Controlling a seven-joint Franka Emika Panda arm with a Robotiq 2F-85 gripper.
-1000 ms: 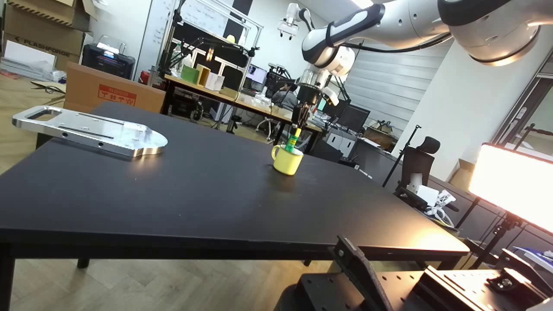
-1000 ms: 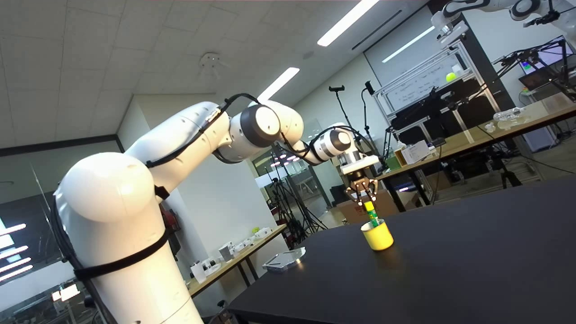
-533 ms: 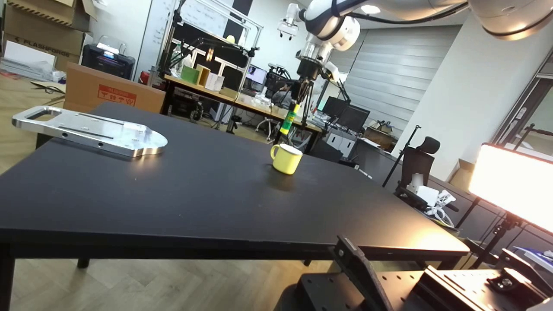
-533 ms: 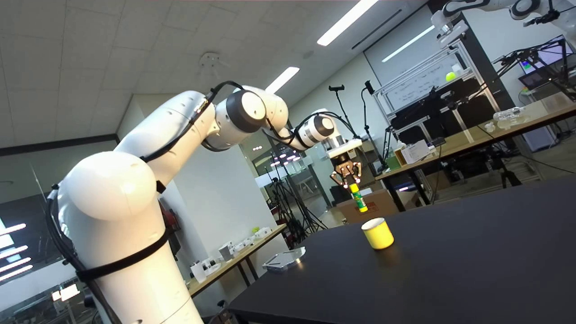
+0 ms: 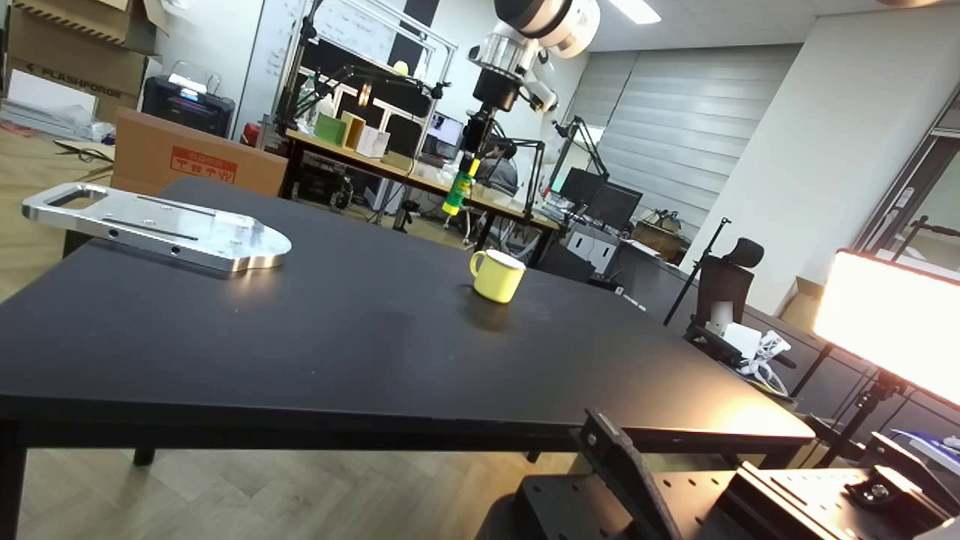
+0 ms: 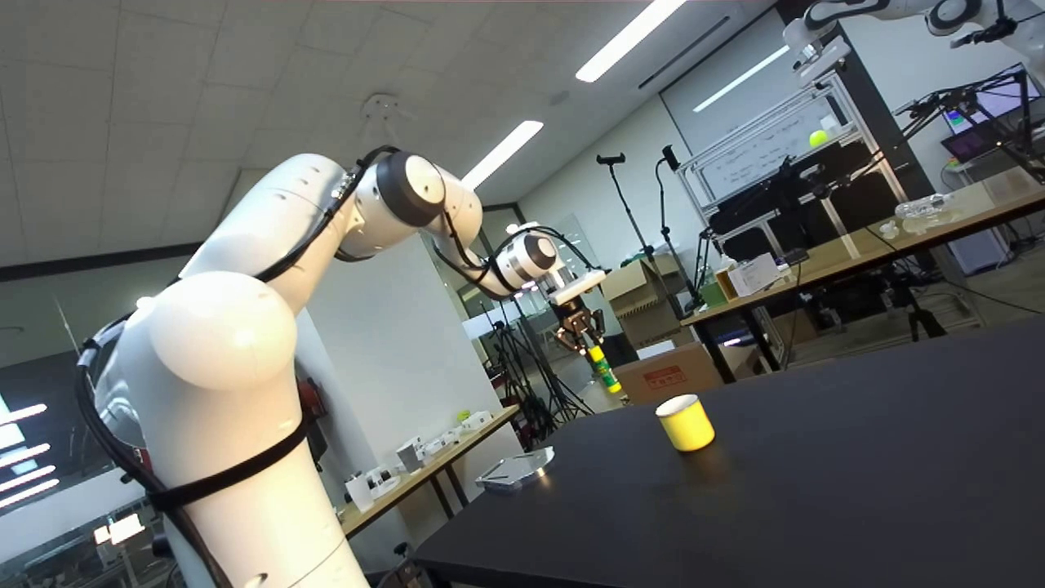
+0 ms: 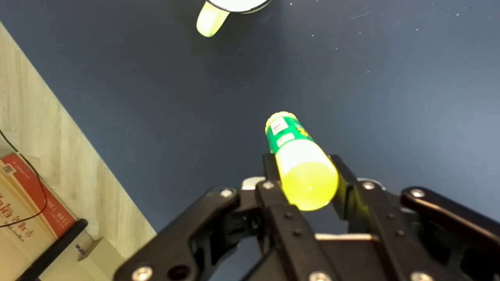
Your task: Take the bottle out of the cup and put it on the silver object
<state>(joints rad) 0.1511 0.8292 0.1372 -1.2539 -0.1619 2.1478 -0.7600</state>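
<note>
1. Black gripper (image 7: 306,171) pinching the bottle (image 5: 460,187) by its yellow end; bottle hangs tilted in the air.
2. A second ago it was in the cup (image 5: 498,277); now out and shifted toward the silver tray (image 5: 166,220) in both exterior views.
3. Cup upright on the black table (image 5: 360,337), same spot.
4. Wrist view crops the cup, an exterior view crops the arm (image 5: 574,30); grip contact too small there.

Gripper (image 7: 306,170) holds bottle (image 7: 299,156) by yellow end; cup (image 7: 218,12) (partly cropped) well apart.
</note>
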